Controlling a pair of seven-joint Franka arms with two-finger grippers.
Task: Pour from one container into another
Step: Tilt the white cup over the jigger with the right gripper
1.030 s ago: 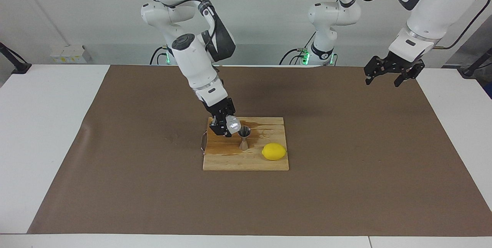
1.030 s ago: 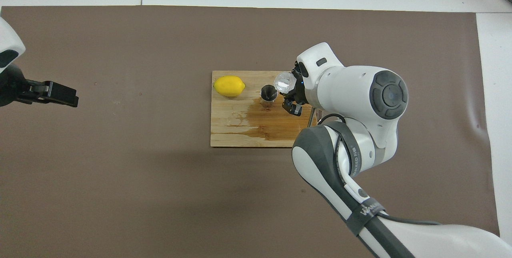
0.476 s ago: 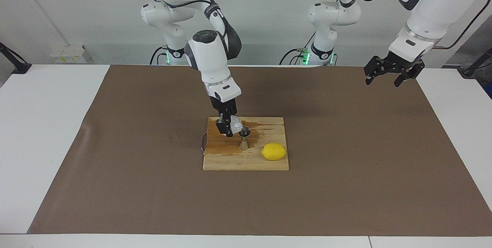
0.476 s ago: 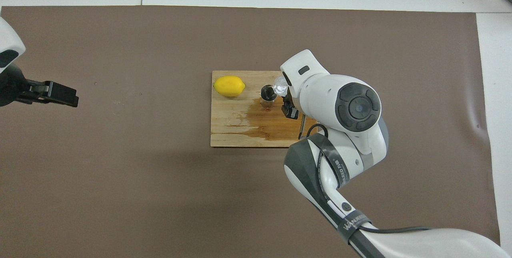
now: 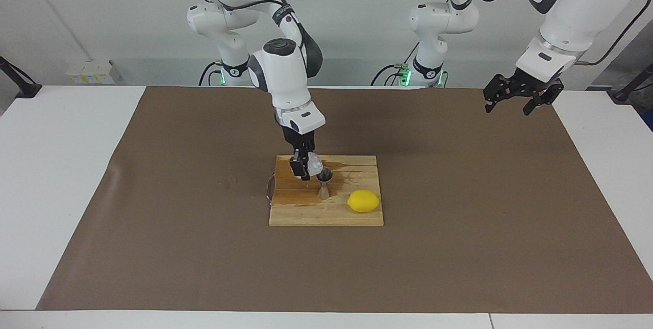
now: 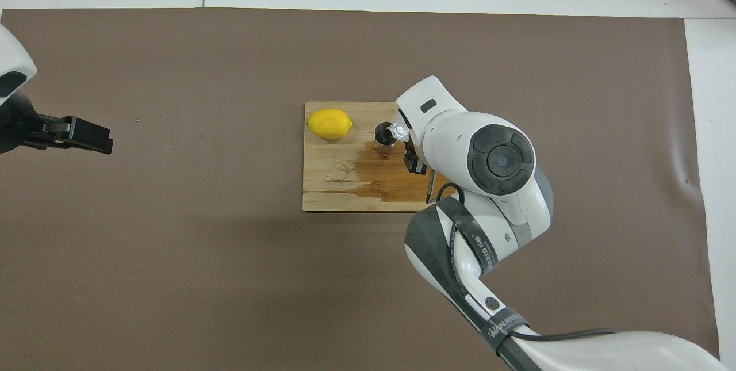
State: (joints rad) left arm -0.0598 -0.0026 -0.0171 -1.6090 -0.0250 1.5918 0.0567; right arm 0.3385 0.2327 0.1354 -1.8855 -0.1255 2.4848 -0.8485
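Brown mat covers most of the white table.

Right arm comes in from its own end and reaches down over the wooden cutting board, which sits mid-mat. Left arm waits, raised over the mat's edge at the left arm's end.

Cutting board has a dark wet stain spread across its half nearer the robots.

Lemon lies on the board, at the corner toward the left arm's end and farther from the robots. Well clear of the gripper.

Right gripper is over the board, fingers pinching the plastic cup. Cup is tipped on its side, mouth toward the jigger, held up off the board. In the overhead view only a bit of the cup shows past the wrist.

Jigger stands upright on the board, between the lemon and the gripper. Cup's lip is right at the jigger's top rim; can't tell whether they touch. Jigger's open top looks dark from above.

Left gripper hangs in the air, fingers spread, holding nothing.

A thin metal piece sticks out at the board's edge toward the right arm's end; can't tell what it is.
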